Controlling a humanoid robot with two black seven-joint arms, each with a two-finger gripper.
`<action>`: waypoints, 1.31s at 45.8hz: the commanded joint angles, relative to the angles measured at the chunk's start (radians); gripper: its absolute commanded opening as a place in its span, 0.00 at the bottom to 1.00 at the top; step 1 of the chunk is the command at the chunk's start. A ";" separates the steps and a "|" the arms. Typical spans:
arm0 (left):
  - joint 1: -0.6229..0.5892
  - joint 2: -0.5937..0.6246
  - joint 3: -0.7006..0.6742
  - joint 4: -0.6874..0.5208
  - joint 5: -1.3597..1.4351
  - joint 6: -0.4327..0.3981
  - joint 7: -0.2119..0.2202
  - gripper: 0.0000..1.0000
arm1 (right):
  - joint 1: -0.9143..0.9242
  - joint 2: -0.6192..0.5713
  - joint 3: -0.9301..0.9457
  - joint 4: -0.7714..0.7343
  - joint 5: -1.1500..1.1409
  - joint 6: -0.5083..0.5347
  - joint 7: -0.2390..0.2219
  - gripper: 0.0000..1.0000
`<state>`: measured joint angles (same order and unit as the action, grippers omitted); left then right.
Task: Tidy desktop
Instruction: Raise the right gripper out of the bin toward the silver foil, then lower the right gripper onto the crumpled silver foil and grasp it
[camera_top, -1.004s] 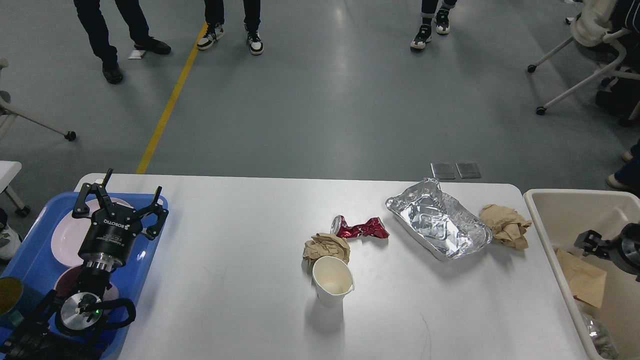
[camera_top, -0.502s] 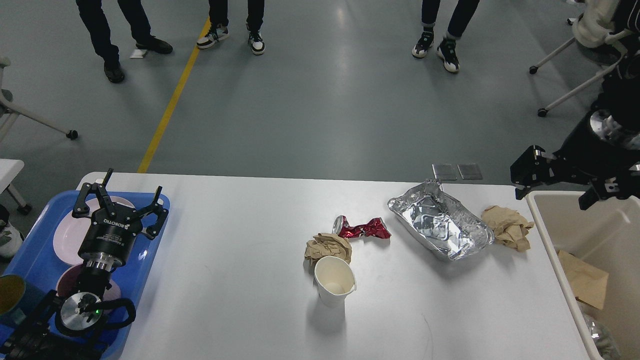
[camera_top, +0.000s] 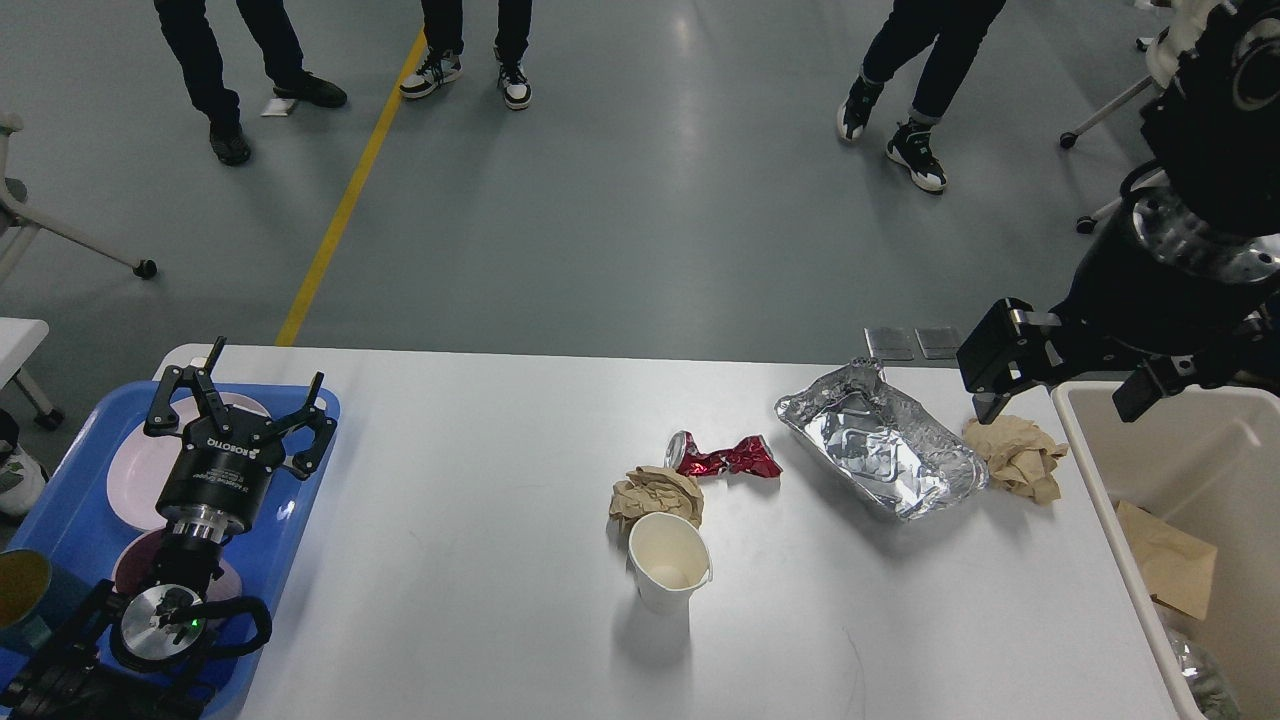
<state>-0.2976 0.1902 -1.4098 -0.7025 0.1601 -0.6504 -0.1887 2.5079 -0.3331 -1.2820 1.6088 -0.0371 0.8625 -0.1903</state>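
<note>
hovering right gripper (camera_top: 1062, 392) jaws spread, empty | crumpled brown paper (camera_top: 1015, 455) just below | left gripper (camera_top: 240, 395) spread over blue tray (camera_top: 60, 520) | desktop (camera_top: 480, 560)

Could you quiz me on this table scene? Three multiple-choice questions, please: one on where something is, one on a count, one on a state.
1. Where does the crushed red can lie?
A. in the blue tray
B. on the desktop, behind the paper cup
C. in the beige bin

2. How many crumpled brown paper balls lie on the desktop?
A. two
B. four
C. none

3. How is the left pincer?
A. shut on a plate
B. open, holding nothing
C. shut on the cup

Answers:
1. B, it rests mid-table beyond the cup.
2. A, one by the cup, one beside the foil tray.
3. B, its fingers are spread above the blue tray.
</note>
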 joint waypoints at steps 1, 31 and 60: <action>0.000 0.000 0.000 0.000 0.001 0.000 0.000 0.96 | 0.000 -0.003 0.003 0.002 0.000 0.003 0.000 1.00; 0.000 0.000 0.000 0.000 0.001 0.000 0.002 0.96 | -0.475 0.055 0.041 -0.291 0.684 -0.399 -0.008 1.00; 0.000 0.000 0.000 0.000 -0.001 0.000 0.002 0.96 | -0.954 0.285 0.294 -0.690 -0.325 -0.504 0.046 1.00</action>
<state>-0.2976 0.1902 -1.4097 -0.7025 0.1606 -0.6504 -0.1871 1.6648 -0.0815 -0.9889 1.0369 -0.2648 0.3660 -0.1759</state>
